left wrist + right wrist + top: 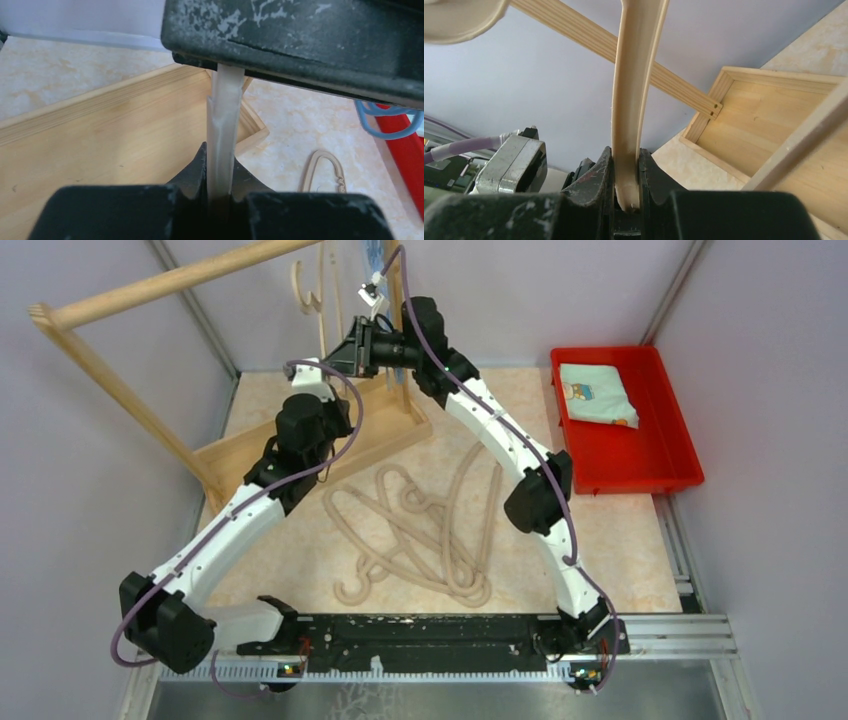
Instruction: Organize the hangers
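From above, my left pincer and right pincer meet nose to nose beside the wooden rack, above its base. What they hold shows above them in this view. A held hanger shows just left of them, its hook free of the rail, and blue hangers show at the top edge. A pile of beige hangers lies tangled on the table between my two arms, well apart from both pincers. A red bin with a folded cloth sits to the right.

In the left wrist view, my left pincer is clamped on a pale hanger bar. The bar runs straight up from between the fingers and passes under a scuffed black body across the top. The rack's base lies below and to the left, and a blue loop hangs at the right.

In the right wrist view, my right pincer is closed tight on a beige hanger bar, which rises in a slight curve out of the top of the frame. The rack's slanted brace crosses behind it. I cannot tell whether the two bars belong to one hanger.
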